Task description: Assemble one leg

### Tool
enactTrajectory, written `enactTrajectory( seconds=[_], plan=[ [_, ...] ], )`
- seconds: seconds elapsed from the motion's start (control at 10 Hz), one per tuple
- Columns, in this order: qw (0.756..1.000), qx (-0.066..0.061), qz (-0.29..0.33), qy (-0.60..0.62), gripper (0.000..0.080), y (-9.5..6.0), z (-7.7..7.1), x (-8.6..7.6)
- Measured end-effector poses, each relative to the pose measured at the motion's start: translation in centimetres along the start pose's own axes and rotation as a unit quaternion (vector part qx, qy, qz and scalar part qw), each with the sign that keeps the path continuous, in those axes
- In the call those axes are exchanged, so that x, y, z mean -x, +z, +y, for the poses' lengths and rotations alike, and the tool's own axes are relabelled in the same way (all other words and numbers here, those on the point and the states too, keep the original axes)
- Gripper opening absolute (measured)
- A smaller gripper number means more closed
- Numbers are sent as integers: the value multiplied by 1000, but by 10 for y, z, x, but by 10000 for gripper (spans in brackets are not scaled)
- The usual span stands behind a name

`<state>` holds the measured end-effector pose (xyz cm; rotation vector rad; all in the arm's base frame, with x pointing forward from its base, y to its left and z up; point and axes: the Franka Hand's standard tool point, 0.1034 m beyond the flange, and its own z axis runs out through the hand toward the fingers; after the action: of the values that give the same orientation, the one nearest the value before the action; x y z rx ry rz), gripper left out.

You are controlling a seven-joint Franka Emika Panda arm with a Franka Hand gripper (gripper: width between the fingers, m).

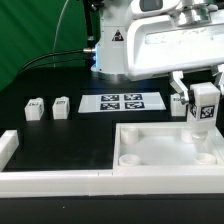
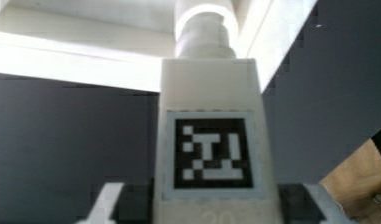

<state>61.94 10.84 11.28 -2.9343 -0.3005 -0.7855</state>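
Note:
My gripper point(image 1: 204, 112) is shut on a leg point(image 1: 205, 108), a small white post with a black-and-white tag on its face. I hold it upright above the right part of the large white panel point(image 1: 165, 160) with round corner sockets. In the wrist view the leg point(image 2: 213, 120) fills the middle, tag towards the camera, its round peg end pointing away over the white panel point(image 2: 62, 60). The fingers point(image 2: 116, 200) press on both sides of the leg. Two more legs point(image 1: 35, 108) point(image 1: 61, 106) lie on the black table at the exterior view's left.
The marker board point(image 1: 120, 102) lies flat on the black table behind the panel. A white L-shaped wall point(image 1: 40, 178) runs along the front and left. The robot base point(image 1: 112, 45) stands at the back. Another white part point(image 1: 178, 103) lies on the table behind my gripper.

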Motion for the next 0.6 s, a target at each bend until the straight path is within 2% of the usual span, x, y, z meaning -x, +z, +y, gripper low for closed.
enactTrajectory(
  seconds=[0.2,0.6],
  plan=[
    [1000,-2,-4,-1,294,7,-3,4],
    [1000,-3,-5,-3,294,8,-4,5]
  ],
)
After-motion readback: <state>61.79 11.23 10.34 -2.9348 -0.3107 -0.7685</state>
